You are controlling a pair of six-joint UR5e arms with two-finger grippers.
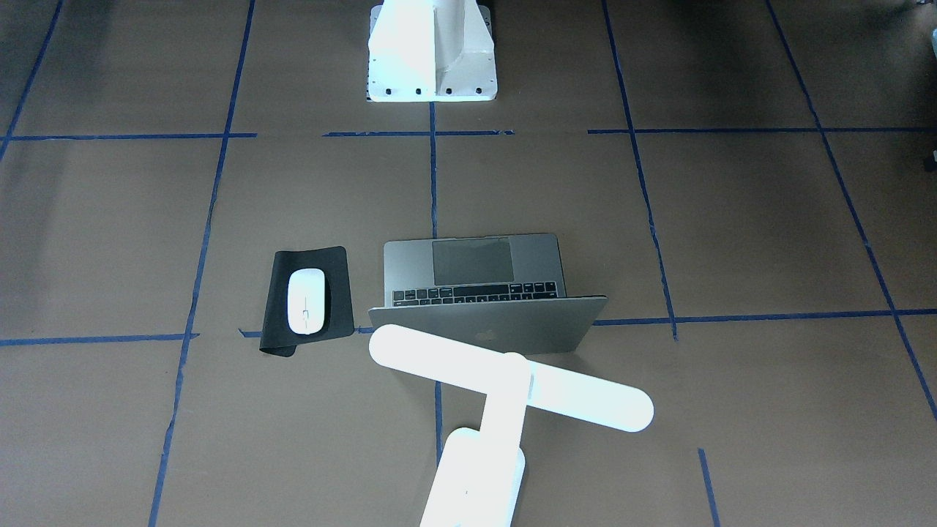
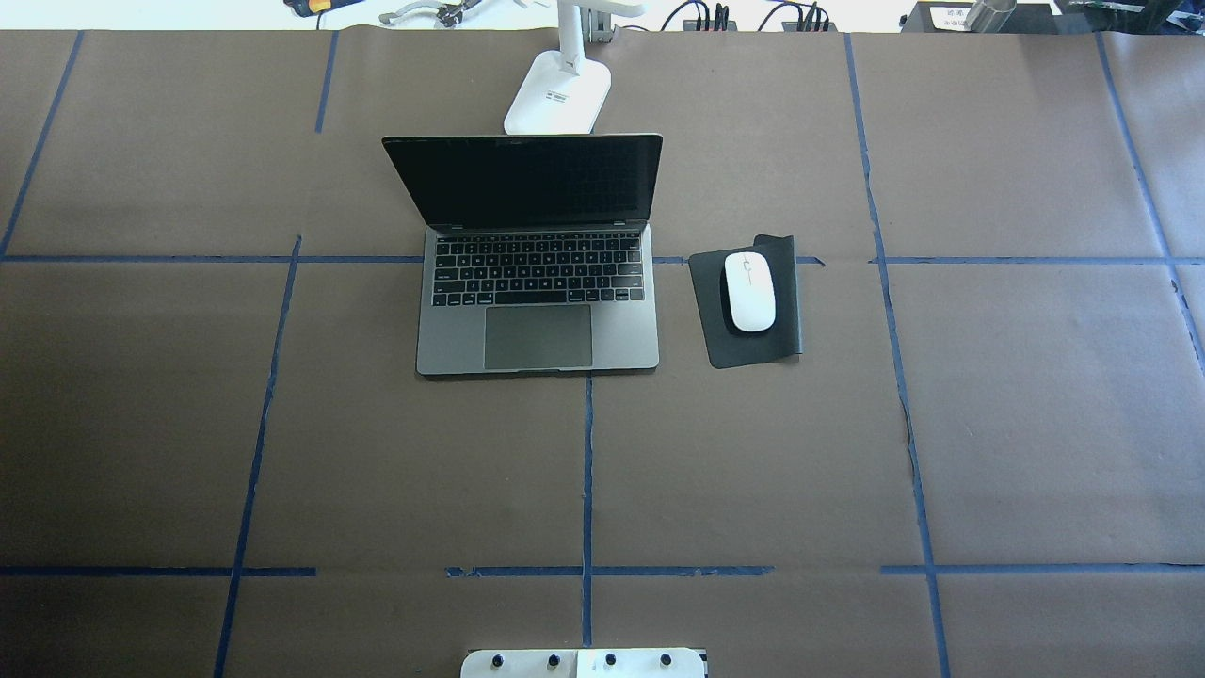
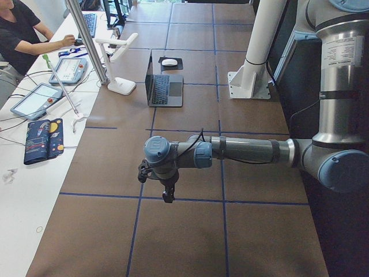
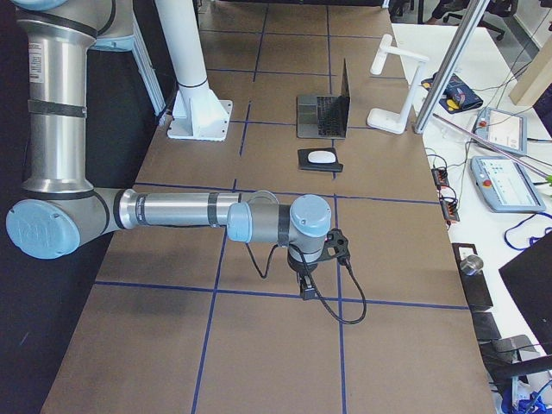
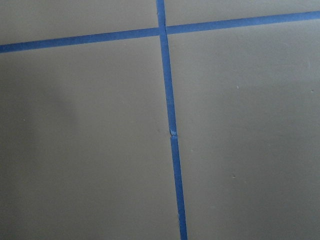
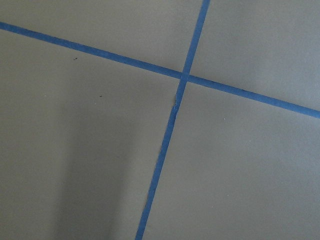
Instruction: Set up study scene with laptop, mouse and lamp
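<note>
Well, from across the table the laptop [image 1: 476, 263] stands open mid-table with its lid's back to that camera. The mouse [image 1: 306, 301] lies on a black mouse pad [image 1: 335, 267] just beside the laptop, on my right. The lamp [image 1: 512, 384] glows on the far side of the laptop, and its long bar crosses in front of the lid. The white pedestal [image 1: 432, 51] is at the top edge.

Overhead, the laptop's screen is dark and its keys face me. The mouse sits upright along the pad, apart from the laptop. Only the lamp's base and lower arm show, behind the screen.

Seen from my left end, my left pincer [image 3: 167, 196] hangs pointing down over the brown paper, well apart from all three things. I cannot tell whether its fingers are apart or together. A person [image 3: 23, 34] sits at the side bench.

Seen from my right end, my right pincer [image 4: 306, 289] hangs likewise over a line of blue tape [image 4: 259, 293], and again I cannot tell how its fingers stand.

Both wrist cameras show only paper and crossing tape.
</note>
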